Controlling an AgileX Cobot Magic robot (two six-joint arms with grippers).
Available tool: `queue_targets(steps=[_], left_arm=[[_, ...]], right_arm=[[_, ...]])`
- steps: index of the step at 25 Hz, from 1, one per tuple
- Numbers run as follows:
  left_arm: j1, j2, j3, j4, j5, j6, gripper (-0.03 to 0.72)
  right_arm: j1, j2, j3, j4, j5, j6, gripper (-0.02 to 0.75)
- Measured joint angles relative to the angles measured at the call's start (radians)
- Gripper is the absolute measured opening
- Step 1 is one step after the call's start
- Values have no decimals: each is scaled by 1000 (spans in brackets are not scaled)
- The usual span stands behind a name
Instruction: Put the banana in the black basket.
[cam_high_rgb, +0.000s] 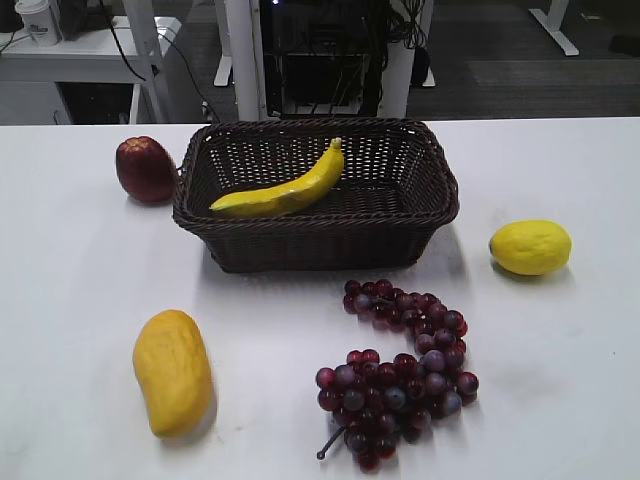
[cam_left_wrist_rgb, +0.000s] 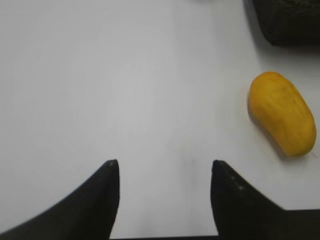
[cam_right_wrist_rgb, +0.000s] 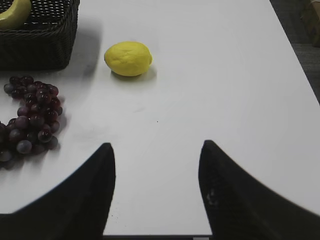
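Observation:
The yellow banana (cam_high_rgb: 285, 187) lies inside the black basket (cam_high_rgb: 410, 215) at the back middle of the white table, its tip leaning up toward the far rim. A bit of the banana (cam_right_wrist_rgb: 14, 12) and the basket's corner (cam_right_wrist_rgb: 45, 42) show at the top left of the right wrist view. The basket's corner also shows in the left wrist view (cam_left_wrist_rgb: 290, 22). My left gripper (cam_left_wrist_rgb: 165, 165) is open and empty over bare table. My right gripper (cam_right_wrist_rgb: 156, 147) is open and empty over bare table. Neither gripper shows in the exterior view.
A red apple (cam_high_rgb: 145, 169) sits left of the basket. An orange-yellow mango (cam_high_rgb: 173, 372) (cam_left_wrist_rgb: 283, 113) lies front left. Purple grapes (cam_high_rgb: 400, 370) (cam_right_wrist_rgb: 30, 117) lie front middle. A lemon (cam_high_rgb: 530, 247) (cam_right_wrist_rgb: 128, 58) sits right of the basket. The table's right edge (cam_right_wrist_rgb: 295, 65) is near.

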Motion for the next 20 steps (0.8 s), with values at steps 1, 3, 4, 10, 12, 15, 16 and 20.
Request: queue_targets(steps=[1, 3, 4, 10, 12, 15, 16, 20], left_arm=[[0, -25, 0, -1, -1, 0, 571], [0, -72, 0, -3, -1, 0, 571], [0, -92, 0, -3, -2, 0, 571], [0, -218, 0, -4, -2, 0, 558], [0, -224, 0, -4, -1, 0, 546], [0, -225, 0, -4, -1, 0, 528], [0, -225, 0, -4, -1, 0, 526], [0, -225, 0, -4, -1, 0, 524]], right_arm=[[0, 0, 0, 0, 0, 0, 440], [0, 0, 0, 0, 0, 0, 440], [0, 0, 0, 0, 0, 0, 440], [0, 0, 0, 0, 0, 0, 440], [0, 0, 0, 0, 0, 0, 440], [0, 0, 0, 0, 0, 0, 440], [0, 0, 0, 0, 0, 0, 440], [0, 0, 0, 0, 0, 0, 440]])
